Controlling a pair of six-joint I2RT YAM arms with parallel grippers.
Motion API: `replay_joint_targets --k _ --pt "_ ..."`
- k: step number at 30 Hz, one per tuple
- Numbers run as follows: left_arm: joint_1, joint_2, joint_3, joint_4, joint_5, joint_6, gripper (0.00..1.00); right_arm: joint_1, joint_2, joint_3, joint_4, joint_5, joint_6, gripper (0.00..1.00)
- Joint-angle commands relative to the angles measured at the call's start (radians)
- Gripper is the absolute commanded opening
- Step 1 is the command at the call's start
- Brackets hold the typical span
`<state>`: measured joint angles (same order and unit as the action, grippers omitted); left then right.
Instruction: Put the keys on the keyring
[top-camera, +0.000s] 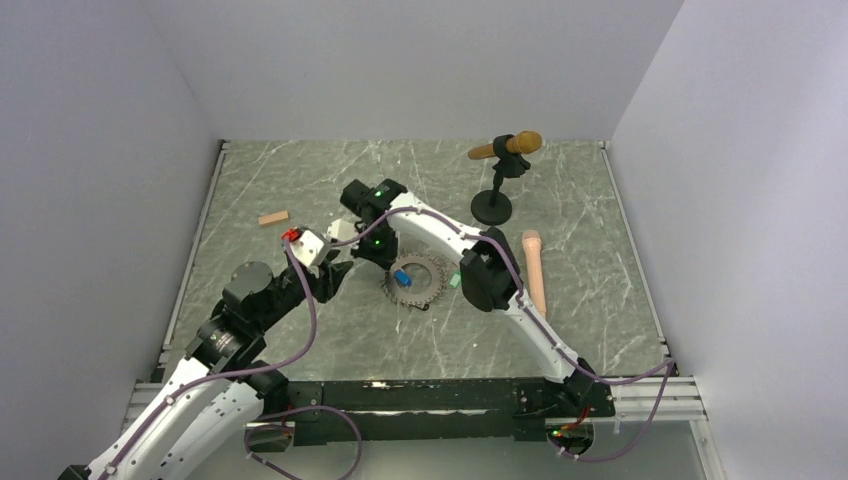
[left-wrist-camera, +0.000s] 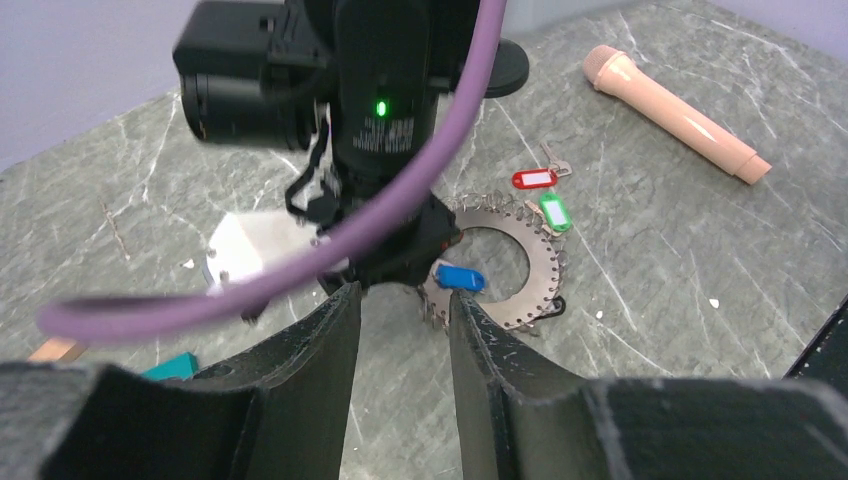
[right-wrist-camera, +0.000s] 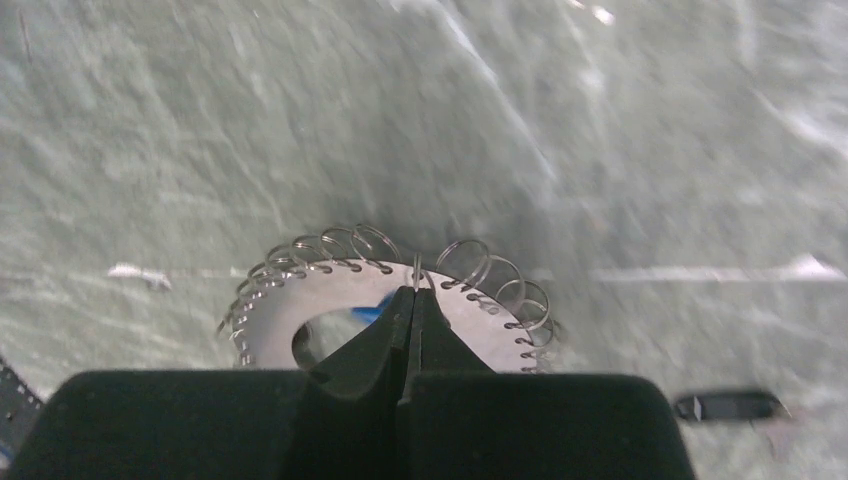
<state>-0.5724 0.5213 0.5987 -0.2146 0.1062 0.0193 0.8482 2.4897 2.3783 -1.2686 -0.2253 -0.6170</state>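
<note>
Pinching a thin wire loop on the rim of the keyring (right-wrist-camera: 280, 300), my right tool (right-wrist-camera: 413, 300) has its fingers pressed together, and the ring sits just under and ahead of its tip on the worktop (right-wrist-camera: 600, 150). My left tool (left-wrist-camera: 402, 300) stands partly spread with nothing between its fingers. The blue key (left-wrist-camera: 460, 277) lies on the ring well below and beyond its fingertips. Farther ahead and to the right, the green key (left-wrist-camera: 553, 212) lies at the ring's far rim and the red key (left-wrist-camera: 533, 178) just beyond it. I judge the risk to be a close that lands off-centre. That would shove the blue tag aside, or bump my right tool close ahead and tug the loop out of its pinch.
</note>
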Motion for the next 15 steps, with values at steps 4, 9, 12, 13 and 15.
replay_joint_targets --k 4,9,12,13,15 --pt "0.004 -0.044 -0.023 -0.027 -0.042 0.000 0.43 0.038 0.012 0.085 0.073 0.072 0.052 0.00" --pt "0.004 -0.054 -0.025 -0.033 -0.041 -0.006 0.43 0.053 0.000 0.106 0.135 0.038 0.078 0.09" --pt "0.003 -0.063 -0.026 -0.037 -0.041 -0.012 0.43 0.054 -0.011 0.117 0.141 -0.016 0.093 0.15" --pt "0.004 -0.066 -0.027 -0.037 -0.043 -0.012 0.43 0.055 -0.019 0.116 0.138 -0.035 0.096 0.17" --pt "0.003 -0.071 -0.029 -0.036 -0.043 -0.012 0.43 0.049 -0.041 0.103 0.138 -0.080 0.103 0.21"
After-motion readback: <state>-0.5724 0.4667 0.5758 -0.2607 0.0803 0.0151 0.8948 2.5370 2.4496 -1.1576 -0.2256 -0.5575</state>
